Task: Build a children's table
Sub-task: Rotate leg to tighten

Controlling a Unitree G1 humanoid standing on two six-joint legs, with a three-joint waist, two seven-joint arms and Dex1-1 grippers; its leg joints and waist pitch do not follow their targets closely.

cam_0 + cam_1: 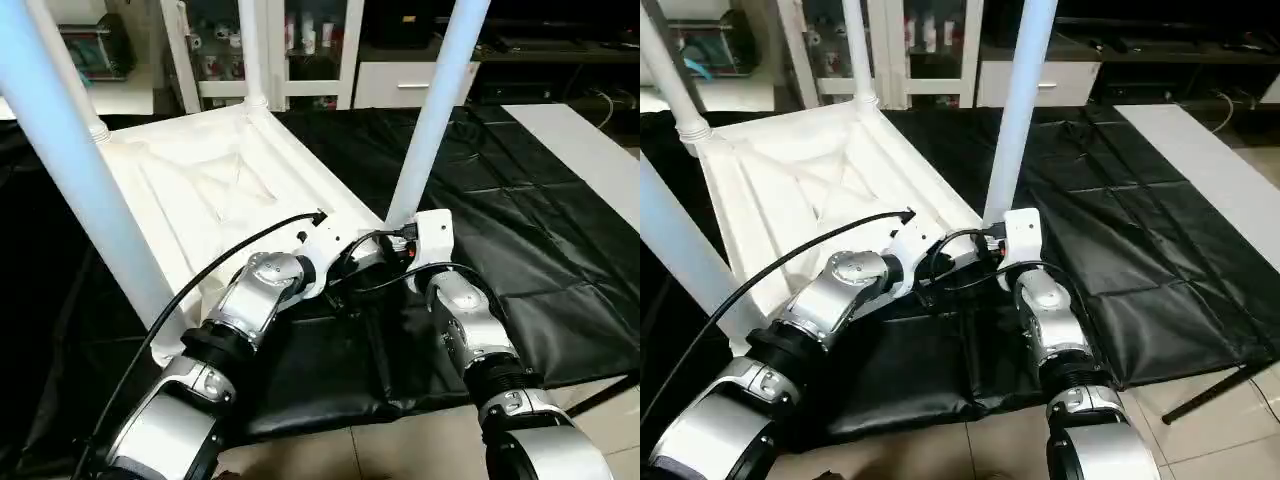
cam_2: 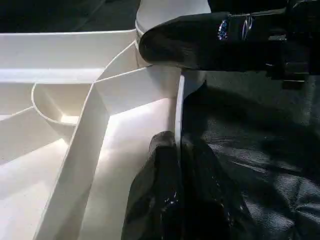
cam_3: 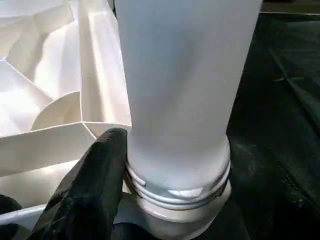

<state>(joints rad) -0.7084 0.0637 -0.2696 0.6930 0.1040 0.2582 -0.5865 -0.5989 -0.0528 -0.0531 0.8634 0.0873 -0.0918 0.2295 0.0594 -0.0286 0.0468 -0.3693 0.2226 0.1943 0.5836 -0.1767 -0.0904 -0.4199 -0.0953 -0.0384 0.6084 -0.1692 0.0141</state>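
The children's table lies upside down on the black cloth, the white ribbed underside of its top (image 1: 200, 190) facing up. Its white legs stand upright, one at each of the four corners. My left gripper (image 2: 176, 145) is shut on the thin rim of the top (image 2: 180, 100), close to the near right corner. My right gripper (image 1: 402, 236) is closed around the base of the near right leg (image 3: 180, 100), with one black finger (image 3: 95, 190) pressed against its threaded collar. The other finger is hidden behind the leg.
The black cloth (image 1: 520, 260) covers the work table, and its front edge runs just past my forearms, with tiled floor (image 1: 400, 450) below. A white board (image 1: 590, 150) lies at the far right. White cabinets (image 1: 300, 50) stand behind. A black cable (image 1: 230, 260) loops over my left arm.
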